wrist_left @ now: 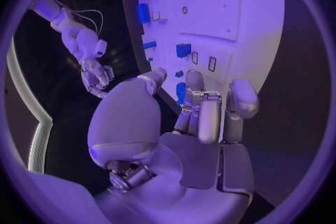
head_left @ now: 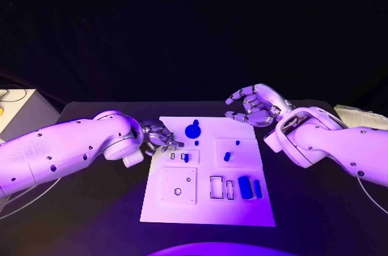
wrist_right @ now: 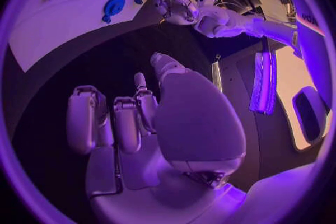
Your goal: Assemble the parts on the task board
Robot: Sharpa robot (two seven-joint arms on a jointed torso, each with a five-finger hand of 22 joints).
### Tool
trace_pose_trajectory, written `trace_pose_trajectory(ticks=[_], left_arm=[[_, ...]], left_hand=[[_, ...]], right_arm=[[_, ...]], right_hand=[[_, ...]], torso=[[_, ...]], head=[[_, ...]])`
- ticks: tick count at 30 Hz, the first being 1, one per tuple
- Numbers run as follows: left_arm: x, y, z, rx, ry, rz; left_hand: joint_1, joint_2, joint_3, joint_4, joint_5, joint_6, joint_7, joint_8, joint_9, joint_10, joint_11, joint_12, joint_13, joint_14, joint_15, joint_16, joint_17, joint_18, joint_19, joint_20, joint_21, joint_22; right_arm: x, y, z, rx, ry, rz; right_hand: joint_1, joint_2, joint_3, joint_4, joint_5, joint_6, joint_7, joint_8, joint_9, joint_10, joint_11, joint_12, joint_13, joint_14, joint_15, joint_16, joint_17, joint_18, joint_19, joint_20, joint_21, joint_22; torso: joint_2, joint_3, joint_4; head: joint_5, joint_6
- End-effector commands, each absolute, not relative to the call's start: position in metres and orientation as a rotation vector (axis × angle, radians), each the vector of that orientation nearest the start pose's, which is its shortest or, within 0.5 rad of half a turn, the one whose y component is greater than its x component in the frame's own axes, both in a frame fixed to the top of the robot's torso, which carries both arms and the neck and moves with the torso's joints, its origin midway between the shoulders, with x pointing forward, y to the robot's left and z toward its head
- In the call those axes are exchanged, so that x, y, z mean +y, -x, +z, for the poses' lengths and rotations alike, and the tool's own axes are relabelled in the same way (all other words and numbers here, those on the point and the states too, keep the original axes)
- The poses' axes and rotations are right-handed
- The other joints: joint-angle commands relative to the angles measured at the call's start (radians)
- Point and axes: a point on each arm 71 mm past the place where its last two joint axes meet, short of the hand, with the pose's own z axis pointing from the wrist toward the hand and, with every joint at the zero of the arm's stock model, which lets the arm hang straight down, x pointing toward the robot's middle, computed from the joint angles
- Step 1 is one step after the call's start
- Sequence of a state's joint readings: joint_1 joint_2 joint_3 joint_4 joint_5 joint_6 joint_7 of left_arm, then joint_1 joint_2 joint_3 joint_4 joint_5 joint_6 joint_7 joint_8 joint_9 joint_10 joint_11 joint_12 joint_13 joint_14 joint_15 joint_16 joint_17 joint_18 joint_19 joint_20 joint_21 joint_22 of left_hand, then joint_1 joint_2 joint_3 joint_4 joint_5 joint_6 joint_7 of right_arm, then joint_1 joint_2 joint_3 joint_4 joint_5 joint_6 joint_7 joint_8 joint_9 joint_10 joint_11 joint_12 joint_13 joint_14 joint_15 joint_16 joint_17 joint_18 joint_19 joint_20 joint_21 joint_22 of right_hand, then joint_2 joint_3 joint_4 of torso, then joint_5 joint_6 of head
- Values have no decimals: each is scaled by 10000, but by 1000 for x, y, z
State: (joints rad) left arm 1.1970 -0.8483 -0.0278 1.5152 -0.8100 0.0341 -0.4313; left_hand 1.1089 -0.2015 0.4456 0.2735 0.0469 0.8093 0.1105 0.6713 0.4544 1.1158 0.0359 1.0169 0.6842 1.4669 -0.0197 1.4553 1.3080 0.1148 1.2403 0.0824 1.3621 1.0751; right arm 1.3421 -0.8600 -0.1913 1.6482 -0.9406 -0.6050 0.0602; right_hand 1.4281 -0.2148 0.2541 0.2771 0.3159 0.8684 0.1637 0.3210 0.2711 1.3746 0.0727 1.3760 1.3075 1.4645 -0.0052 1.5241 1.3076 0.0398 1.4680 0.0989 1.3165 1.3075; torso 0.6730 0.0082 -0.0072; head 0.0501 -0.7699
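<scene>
The white task board [head_left: 206,174] lies in the middle of the black table. A round blue part [head_left: 194,131] stands near its far edge. Small blue parts [head_left: 227,155] sit in the middle blocks, and two longer blue parts [head_left: 245,187] lie at the near right. My left hand [head_left: 159,137] hovers at the board's far left edge, fingers [wrist_left: 203,115] apart and holding nothing, close to the round blue part [wrist_left: 181,91]. My right hand [head_left: 254,105] hangs raised beyond the board's far right corner, fingers [wrist_right: 126,123] loosely bent and holding nothing. The board [wrist_right: 77,17] lies ahead of it.
A white box [head_left: 12,107] stands off the table's far left corner. A pale flat object [head_left: 356,114] lies at the far right. Both forearms flank the board, and bare black table surrounds it on the near side.
</scene>
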Motion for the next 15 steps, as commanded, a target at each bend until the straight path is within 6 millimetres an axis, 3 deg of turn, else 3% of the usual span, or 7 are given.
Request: trace_pose_trajectory(ticks=[1, 5, 10, 15], left_arm=[[211, -477, -221, 23453, 3411, -5500], [201, -481, -215, 23450, 2704, -5246], [188, -484, -210, 23510, 2139, -5178], [176, -484, -208, 23773, 1567, -5172]], left_hand=[[-112, 14, -63, 89, 38, -31, 10, 79, 59, 53, 4, 124, 133, 439, -66, 12, 801, -116, 57, -21, 19, 49], [-139, 56, -161, 144, 38, 22, -21, 160, 157, 130, -21, 217, 256, 467, -86, 53, 864, -131, 117, -31, 55, 128], [-166, 69, -196, 158, 40, 28, -28, 178, 187, 140, -27, 232, 277, 471, -91, 57, 871, -138, 138, -34, 69, 160], [-202, 102, -222, 170, 39, 19, -31, 187, 216, 139, -29, 238, 290, 474, -95, 63, 882, -146, 162, -37, 84, 196]], right_arm=[[-194, -475, -147, 15089, -3509, 10392], [-205, -484, -144, 15075, -3906, 10078], [-213, -491, -143, 15091, -4140, 9762], [-218, -497, -143, 15169, -4274, 9497]], right_hand=[[-47, -81, 9, 34, 44, -20, -45, 46, -4, -106, 26, -61, 737, 807, 42, -24, 1698, 189, -34, 20, -70, 1018], [-97, -107, -6, 48, 93, -91, -32, 35, -17, -188, 39, -133, 666, 785, 52, -64, 1629, 210, -76, 24, -178, 955], [-114, -109, -9, 54, 111, -116, -27, 32, -22, -227, 43, -168, 632, 770, 56, -91, 1583, 224, -103, 27, -244, 916], [-121, -110, -8, 53, 136, -139, -23, 28, -26, -246, 47, -183, 617, 760, 59, -108, 1555, 232, -119, 29, -286, 892]], torso=[[-35, 37, 5], [-23, 47, 23], [-28, 25, -8], [-11, 31, -25]], head=[[13, -38], [12, -72], [32, -122], [21, -157]])
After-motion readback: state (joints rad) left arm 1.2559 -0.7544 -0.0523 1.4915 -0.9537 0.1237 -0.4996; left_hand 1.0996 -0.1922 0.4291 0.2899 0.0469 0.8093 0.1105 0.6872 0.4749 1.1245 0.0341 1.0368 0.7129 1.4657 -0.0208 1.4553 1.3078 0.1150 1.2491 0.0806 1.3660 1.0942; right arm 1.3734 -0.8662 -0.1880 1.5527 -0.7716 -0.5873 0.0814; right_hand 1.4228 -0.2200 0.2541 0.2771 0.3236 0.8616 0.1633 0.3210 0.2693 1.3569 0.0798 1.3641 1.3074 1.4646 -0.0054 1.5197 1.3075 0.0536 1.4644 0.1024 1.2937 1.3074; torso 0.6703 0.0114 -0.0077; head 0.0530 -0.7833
